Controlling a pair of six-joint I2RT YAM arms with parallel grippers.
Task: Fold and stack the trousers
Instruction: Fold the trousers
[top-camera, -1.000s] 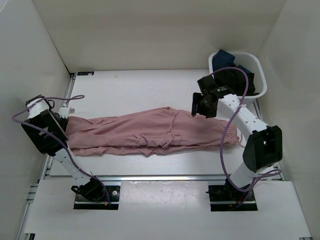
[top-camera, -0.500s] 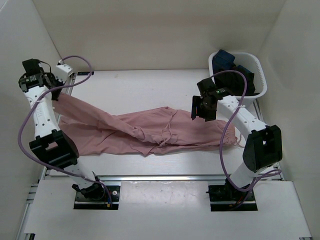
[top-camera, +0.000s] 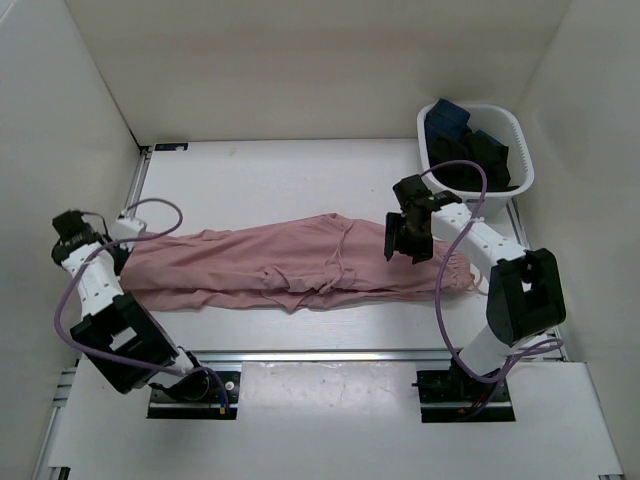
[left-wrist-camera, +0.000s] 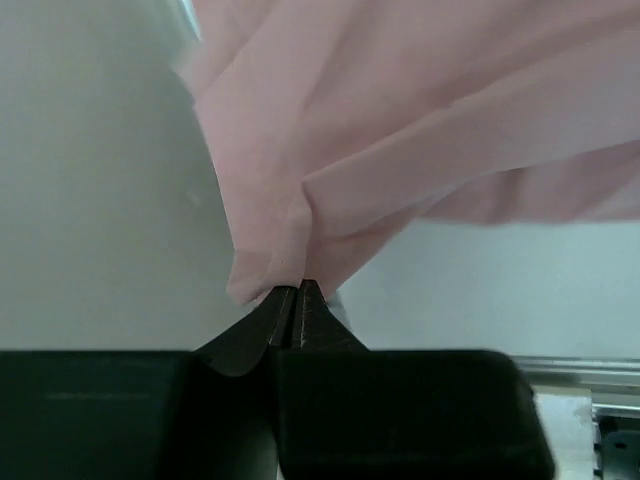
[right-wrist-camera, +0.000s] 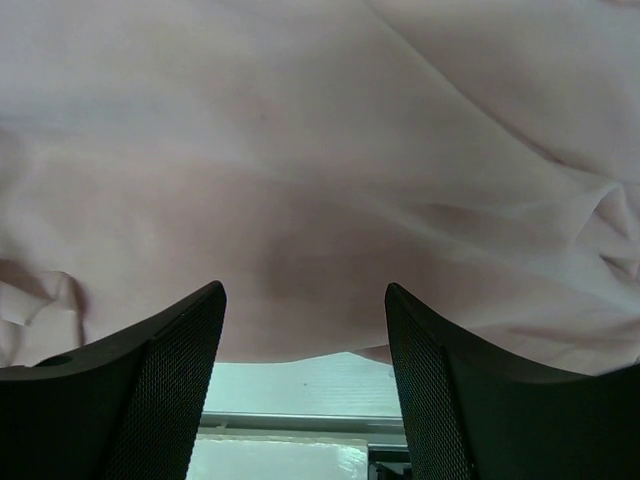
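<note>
The dusty-pink trousers (top-camera: 300, 262) lie stretched left to right across the white table, legs to the left, gathered waistband to the right. My left gripper (top-camera: 118, 240) is shut on the leg-end fabric at the far left; the left wrist view shows the pink cloth (left-wrist-camera: 420, 130) pinched between the closed black fingertips (left-wrist-camera: 296, 296). My right gripper (top-camera: 408, 240) is open and hovers just above the waist end; the right wrist view shows the pink fabric (right-wrist-camera: 300, 170) filling the view beyond the spread fingers (right-wrist-camera: 180, 330).
A white basket (top-camera: 521, 152) holding dark navy and black clothes stands at the back right. White walls close in on the left, back and right. The arm bases and a rail run along the near edge.
My left gripper lifted the leg end up and back half a second ago, then came back down and toward the near edge, pulling the legs straight. My right gripper shifted slightly nearer over the waist.
</note>
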